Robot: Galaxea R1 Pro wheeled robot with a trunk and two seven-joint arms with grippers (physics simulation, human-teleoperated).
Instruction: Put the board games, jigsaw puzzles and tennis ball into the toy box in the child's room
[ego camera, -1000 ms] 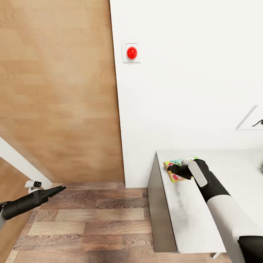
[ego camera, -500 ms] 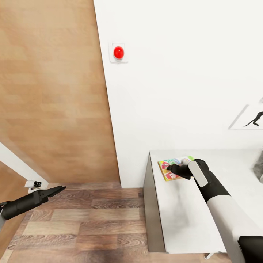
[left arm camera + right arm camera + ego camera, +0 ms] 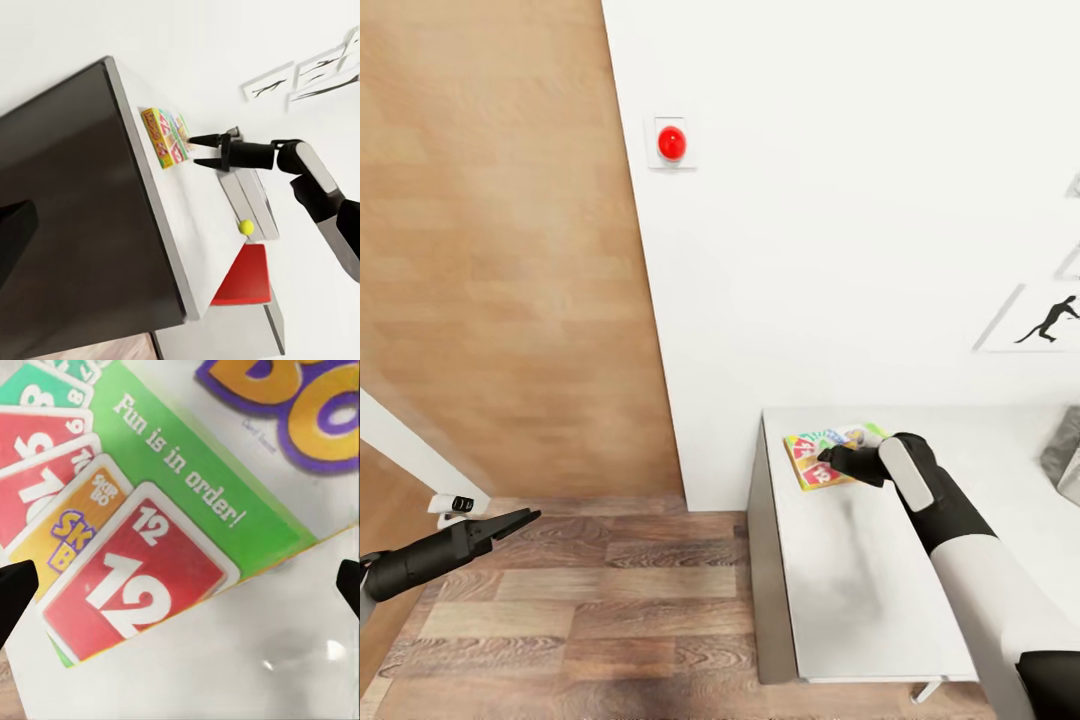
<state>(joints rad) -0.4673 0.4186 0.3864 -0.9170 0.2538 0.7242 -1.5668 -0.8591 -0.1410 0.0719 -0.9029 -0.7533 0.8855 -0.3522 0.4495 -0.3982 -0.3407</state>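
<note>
A: In the head view, the right tool (image 3: pixel 830 461) reaches over the far left corner of the tabletop (image 3: pixel 860 600), its tips at the near edge of a board game (image 3: pixel 822 455) lying flat by the wall. The left tool (image 3: pixel 520 519) hangs out over the wood floor (image 3: pixel 610 600), well apart from everything; its tips are parted with nothing between them.

B: And from the left wrist?

A: The right tool (image 3: pixel 196 150) shows its two fingers spread, holding nothing, pointing at the board game (image 3: pixel 166 135) just beside them. Farther along the tabletop (image 3: pixel 191 225) sits the toy box (image 3: pixel 251 206), with the tennis ball (image 3: pixel 246 226) at its side, seemingly on the tabletop rather than inside it, and a red flat thing (image 3: pixel 244 277) beyond.

B: The right wrist view?

A: The box (image 3: pixel 172 517) lid, close up: red numbered cards, "Fun is in order!" on green. Dark fingertips (image 3: pixel 15 592) sit at both picture edges, wide apart.

B: What might spoil it?

A: The box is thin and lies flat, so the fingers may slide across the lid and shove it toward the wall or off the left end rather than getting under an edge. Closing too shallow could let it pivot and drop on the way to the toy box.
</note>
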